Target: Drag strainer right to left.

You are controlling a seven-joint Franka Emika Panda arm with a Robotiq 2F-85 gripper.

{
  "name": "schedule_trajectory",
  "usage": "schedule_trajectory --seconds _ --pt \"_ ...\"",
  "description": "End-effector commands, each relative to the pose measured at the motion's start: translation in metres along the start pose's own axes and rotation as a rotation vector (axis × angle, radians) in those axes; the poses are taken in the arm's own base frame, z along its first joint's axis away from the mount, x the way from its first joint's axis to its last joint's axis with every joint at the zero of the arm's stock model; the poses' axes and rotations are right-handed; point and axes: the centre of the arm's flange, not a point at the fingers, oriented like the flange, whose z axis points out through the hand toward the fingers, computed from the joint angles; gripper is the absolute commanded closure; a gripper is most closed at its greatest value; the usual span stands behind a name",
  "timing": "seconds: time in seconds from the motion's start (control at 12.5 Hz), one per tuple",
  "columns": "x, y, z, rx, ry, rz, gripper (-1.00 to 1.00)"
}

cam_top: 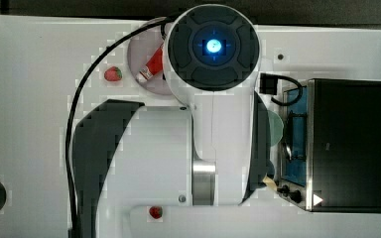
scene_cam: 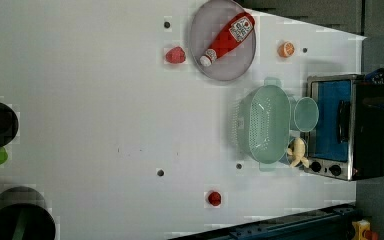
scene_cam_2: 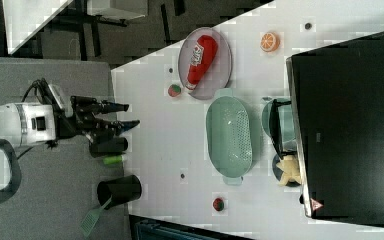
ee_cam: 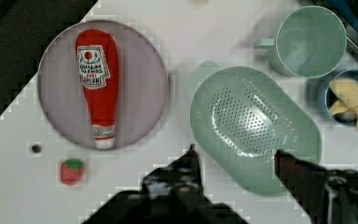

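Note:
The strainer (scene_cam: 267, 125) is a pale mint-green oval basket with a perforated bottom. It lies on the white table beside the toaster oven, also seen as the strainer (scene_cam_2: 228, 137) and the strainer (ee_cam: 254, 128). My gripper (ee_cam: 237, 156) hangs above the strainer's near rim with its two dark fingers spread wide and nothing between them. In the right view, the gripper (scene_cam_2: 133, 114) is well clear of the table and touches nothing. My arm (cam_top: 213, 99) covers the middle of the top view.
A mint-green mug (scene_cam: 306, 114) and a blue bowl (scene_cam: 297, 151) with a yellow toy stand between strainer and toaster oven (scene_cam: 347, 127). A grey plate (scene_cam: 222, 70) holds a ketchup bottle (scene_cam: 227, 37). A strawberry (scene_cam: 175, 55), an orange slice (scene_cam: 286, 49) and a red fruit (scene_cam: 214, 198) lie loose.

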Motion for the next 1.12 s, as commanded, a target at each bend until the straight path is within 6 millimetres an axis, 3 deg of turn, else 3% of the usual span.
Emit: schedule_trajectory --seconds 0.08,0.24,0.48,0.72,1.12 --pt "-0.054 0.151 -0.076 0.006 -0.008 0.079 -0.60" --pt "-0.054 0.149 -0.074 0.003 -0.010 0.077 -1.00" --pt "-0.054 0.133 -0.046 -0.049 -0.048 0.057 -1.00" --pt "-0.048 0.106 0.016 -0.113 -0.085 0.101 -1.00" --pt "-0.034 0.060 0.133 -0.117 -0.053 0.353 -1.00"
